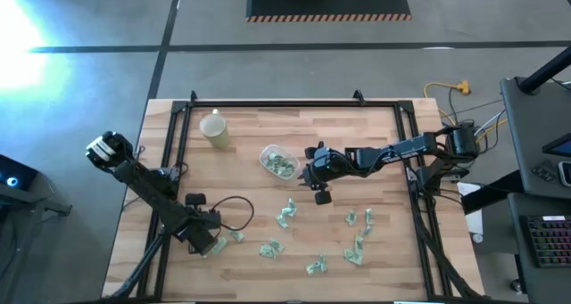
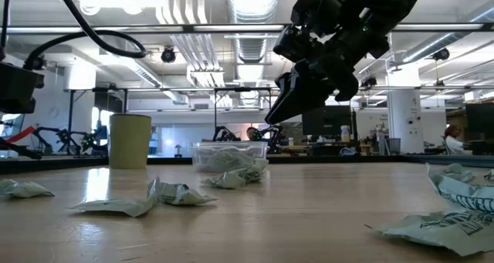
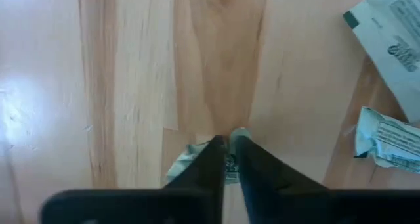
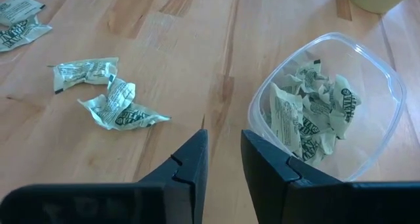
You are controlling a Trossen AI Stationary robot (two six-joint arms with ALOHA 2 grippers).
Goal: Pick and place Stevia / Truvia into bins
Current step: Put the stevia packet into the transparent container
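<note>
Several pale green-and-white Stevia sachets (image 1: 285, 215) lie scattered flat on the wooden table's near half. The clear tub (image 1: 278, 161) stands near the table's middle, with several sachets (image 4: 308, 115) inside it. At the near left my left gripper (image 3: 228, 140) points straight down, shut on one sachet (image 3: 187, 159). My right gripper (image 4: 223, 142) hangs above the table just right of the tub (image 4: 262, 92), slanting down, nearly shut with nothing between its fingers. My left gripper pinches a crumpled sachet between its two fingertips (image 3: 213, 148), coming from above and pointing down. A corner of the sachet (image 3: 182, 163) sticks out beside the fingers. The fingers hide the place of contact. Whether the sachet is off the table I cannot tell.
A pale yellow opaque cup (image 1: 214, 128) stands at the far left of the tub. Two more sachets (image 3: 387, 142) lie close to my left gripper. Black frame rails (image 1: 178, 152) run along the table's left, far and right sides.
</note>
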